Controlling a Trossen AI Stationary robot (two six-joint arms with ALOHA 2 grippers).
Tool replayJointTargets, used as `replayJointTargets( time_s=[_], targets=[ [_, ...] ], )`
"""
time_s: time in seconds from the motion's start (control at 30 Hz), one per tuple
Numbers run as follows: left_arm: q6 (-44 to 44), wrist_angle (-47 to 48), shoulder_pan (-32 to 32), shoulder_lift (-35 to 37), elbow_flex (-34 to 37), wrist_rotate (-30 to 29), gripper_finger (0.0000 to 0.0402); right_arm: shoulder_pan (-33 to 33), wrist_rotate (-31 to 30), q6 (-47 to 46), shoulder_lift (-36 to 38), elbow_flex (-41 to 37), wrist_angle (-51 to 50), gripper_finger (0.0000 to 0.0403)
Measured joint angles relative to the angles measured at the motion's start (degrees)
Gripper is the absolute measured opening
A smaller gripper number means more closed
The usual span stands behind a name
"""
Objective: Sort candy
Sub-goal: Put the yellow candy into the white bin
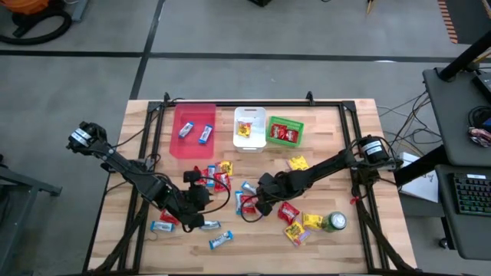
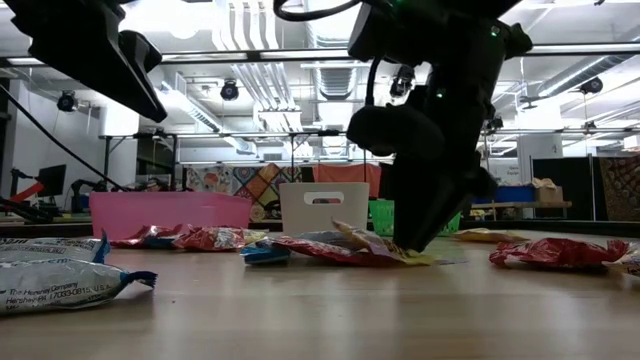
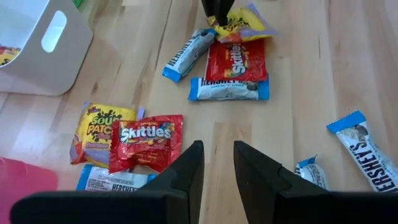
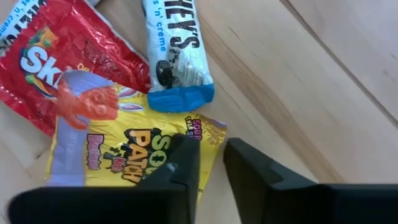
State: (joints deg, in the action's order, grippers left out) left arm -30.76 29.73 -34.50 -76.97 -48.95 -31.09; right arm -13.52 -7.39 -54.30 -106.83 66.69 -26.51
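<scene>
Now: right arm grabbing a yellow packet

Right gripper (image 4: 208,165) is down mid-table, fingers pinched on the yellow packet (image 4: 124,152) edge, beside a red packet (image 4: 68,59). Next, I'd guess: lift clear, carry to the white bin (image 1: 250,127). Left gripper (image 3: 216,171) hovers nearby, slightly apart, empty.
</scene>
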Motion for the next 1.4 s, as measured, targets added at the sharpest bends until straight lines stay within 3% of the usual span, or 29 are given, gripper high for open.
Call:
replayJointTargets(
  time_s=[0.13, 0.23, 0.73, 1.4],
  targets=[
    [0.0, -0.4, 0.0, 0.0, 0.0, 0.0, 0.0072, 0.0, -0.4, 2.3, 0.0, -0.3, 0.1, 0.0021],
    [0.0, -0.4, 0.0, 0.0, 0.0, 0.0, 0.0072, 0.0, -0.5, 4.3, 0.3, -0.3, 0.0, 0.0010],
    [-0.3, -1.0, 0.0, 0.0, 0.0, -0.1, 0.0072, 0.0, -1.7, 11.0, 7.7, 0.5, -0.2, 0.0008],
    [0.5, -5.3, 0.0, 0.0, 0.0, -2.5, 0.0072, 0.2, 1.9, 22.1, 8.0, 0.5, -0.4, 0.0009]
  ],
)
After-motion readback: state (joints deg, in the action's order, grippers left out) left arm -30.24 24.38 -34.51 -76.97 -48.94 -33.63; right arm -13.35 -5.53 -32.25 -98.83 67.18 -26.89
